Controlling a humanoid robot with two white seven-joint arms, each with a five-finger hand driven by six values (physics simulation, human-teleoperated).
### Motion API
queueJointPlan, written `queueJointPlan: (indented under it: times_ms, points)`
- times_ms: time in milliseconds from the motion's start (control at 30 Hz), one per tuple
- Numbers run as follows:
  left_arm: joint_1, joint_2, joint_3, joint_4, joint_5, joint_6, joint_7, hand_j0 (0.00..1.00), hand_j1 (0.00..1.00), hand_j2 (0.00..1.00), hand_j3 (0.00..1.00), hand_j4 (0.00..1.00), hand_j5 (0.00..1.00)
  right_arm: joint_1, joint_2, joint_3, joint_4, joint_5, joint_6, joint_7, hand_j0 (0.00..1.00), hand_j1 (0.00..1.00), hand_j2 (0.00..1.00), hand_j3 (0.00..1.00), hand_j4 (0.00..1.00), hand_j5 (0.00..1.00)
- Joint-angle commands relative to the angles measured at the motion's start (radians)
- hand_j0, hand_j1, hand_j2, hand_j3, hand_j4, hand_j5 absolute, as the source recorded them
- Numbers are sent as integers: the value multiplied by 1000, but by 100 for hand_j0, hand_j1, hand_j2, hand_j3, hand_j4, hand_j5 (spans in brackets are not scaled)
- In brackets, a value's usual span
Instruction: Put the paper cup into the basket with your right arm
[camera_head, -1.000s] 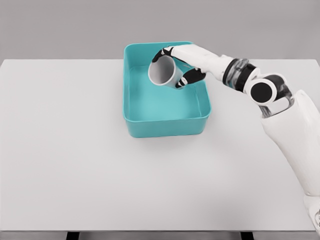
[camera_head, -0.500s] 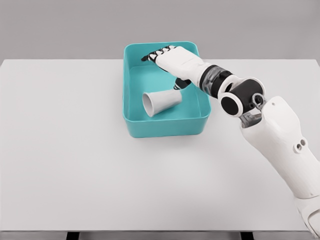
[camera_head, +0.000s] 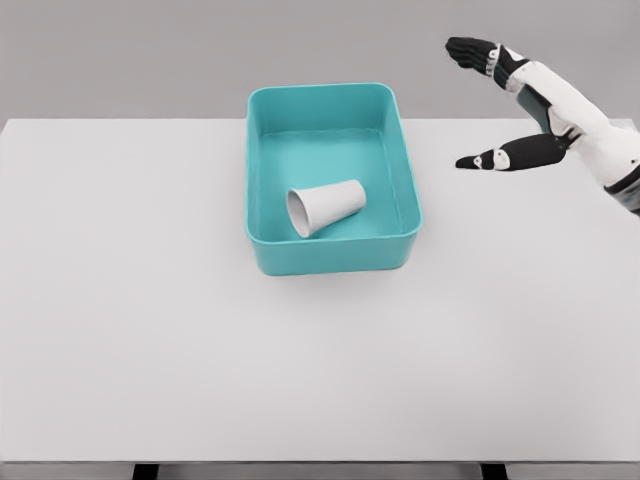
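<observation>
Your paper cup (camera_head: 326, 208) is lying on its side on the floor of the teal basket (camera_head: 262, 150), toward the front half of it. The open mouth points to the lower left and the narrow base points up and to the right. It looks like it sits close to the front wall, though you can't really tell whether it touches it.

Your right hand (camera_head: 530, 105) is up at the top right of the head view, well apart from the cup and clear of the basket's right rim. The fingers (camera_head: 470, 48) are spread out and holding nothing: the upper ones stretch left near the top edge, and the thumb sticks out lower down, also pointing left toward the basket. Only the hand and a bit of the white wrist show before the arm runs off the right edge.

The basket sits on the white surface (camera_head: 150, 330), near its back edge.
</observation>
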Motion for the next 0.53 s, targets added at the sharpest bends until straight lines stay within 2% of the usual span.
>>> queueJointPlan:
  times_ms: [0,67,133,500]
  points:
    - [0,0,0,0,0,0,0,100,100,100,100,100,100,0,-14,-23,24,-7,8,0,100,100,100,100,100,100]
    - [0,0,0,0,0,0,0,100,100,100,100,100,100,60,-14,-23,24,76,29,0,100,100,100,100,100,100]
    - [0,0,0,0,0,0,0,100,100,100,100,100,100,97,-16,-26,22,79,26,0,100,100,100,100,100,100]
    - [0,0,0,0,0,0,-1,100,100,100,100,100,100,106,-19,-72,47,81,28,0,100,100,100,100,100,100]
